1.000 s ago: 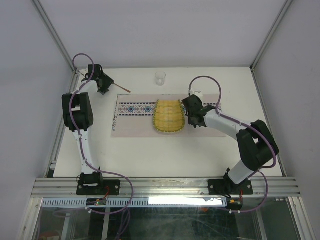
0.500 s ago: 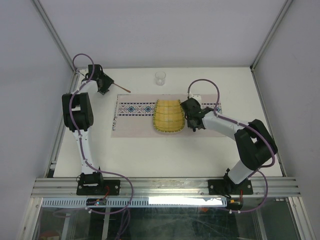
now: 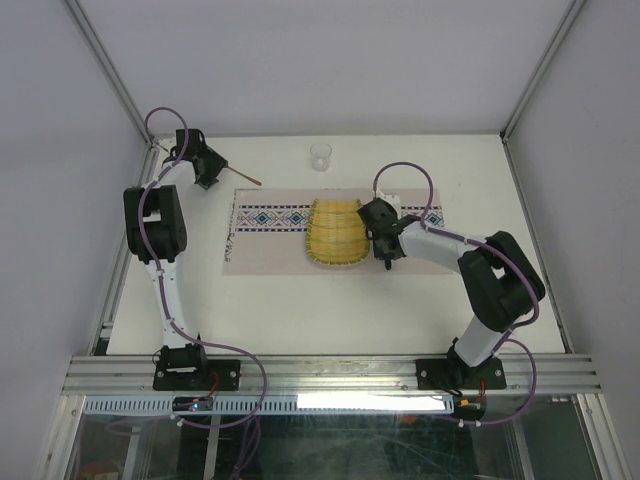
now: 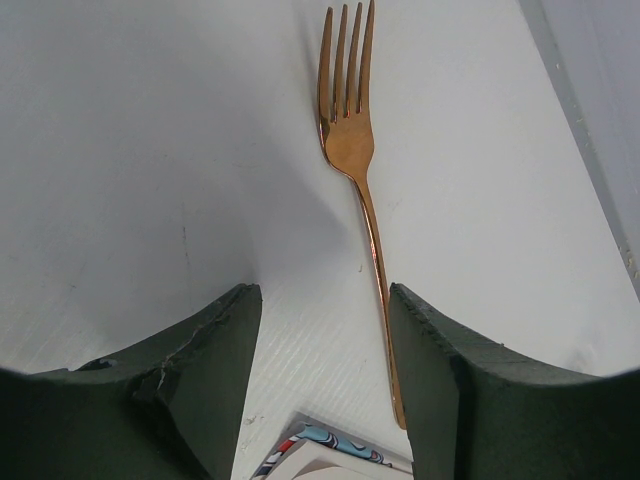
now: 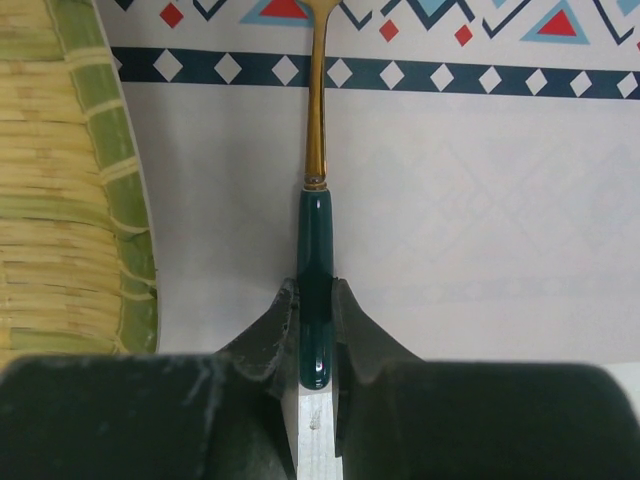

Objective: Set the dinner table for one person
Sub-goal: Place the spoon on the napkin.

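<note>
The table (image 3: 300,310) fills the middle of the top view, from the metal rail at the bottom up to the walls. A long cloth placemat (image 3: 262,250) lies across its centre. A woven bamboo tray (image 3: 335,233) sits in the middle of the placemat, probably standing in for the plate. To the right of the tray, the right gripper (image 5: 318,320) has its fingers pressed together on the green handle of a utensil (image 5: 316,240). The utensil's gold stem runs up the frame across the patterned band, and its head is cut off, so spoon or knife cannot be told. It is held parallel to the tray's edge and just beside it, which looks like the usual cutlery spot for one setting. A clear glass (image 3: 320,156) stands on bare table above the tray, near the top centre, about where a drink belongs. At the upper left, off the mat, a copper fork (image 4: 350,150) lies flat with its tines pointing away. The left gripper (image 4: 322,330) has its fingers spread, and the fork's handle runs just inside the right-hand one, unpinched. That looks like readiness to grasp the fork, which would likely belong on the tray's open left side. No brand, label or writing can be read in any view.
</note>
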You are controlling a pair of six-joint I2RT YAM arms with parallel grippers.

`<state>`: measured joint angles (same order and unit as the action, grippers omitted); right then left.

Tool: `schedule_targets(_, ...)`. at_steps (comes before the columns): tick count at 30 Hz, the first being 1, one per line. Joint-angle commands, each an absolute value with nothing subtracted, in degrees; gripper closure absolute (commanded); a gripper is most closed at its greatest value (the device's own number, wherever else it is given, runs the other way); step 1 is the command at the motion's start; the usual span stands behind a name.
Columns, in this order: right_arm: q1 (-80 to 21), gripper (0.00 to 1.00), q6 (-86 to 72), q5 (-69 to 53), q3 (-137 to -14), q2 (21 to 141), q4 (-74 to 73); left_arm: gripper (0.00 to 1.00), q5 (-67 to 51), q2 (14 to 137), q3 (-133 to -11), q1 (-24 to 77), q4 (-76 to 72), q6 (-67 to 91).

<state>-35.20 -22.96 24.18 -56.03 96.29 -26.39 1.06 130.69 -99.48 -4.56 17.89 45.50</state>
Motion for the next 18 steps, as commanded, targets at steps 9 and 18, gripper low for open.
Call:
schedule_targets(9,-36.43,1.0,-24.08,25.17,-58.95,97.3,-27.49,0.44,0.44,129.58,-98.53,-4.96,19.95,44.12)
schedule_targets(18,-37.88,0.29,-24.99,29.39,-60.18,94.98,-30.9,0.44,0.52,129.11,-98.5,-4.96,19.94,43.96)
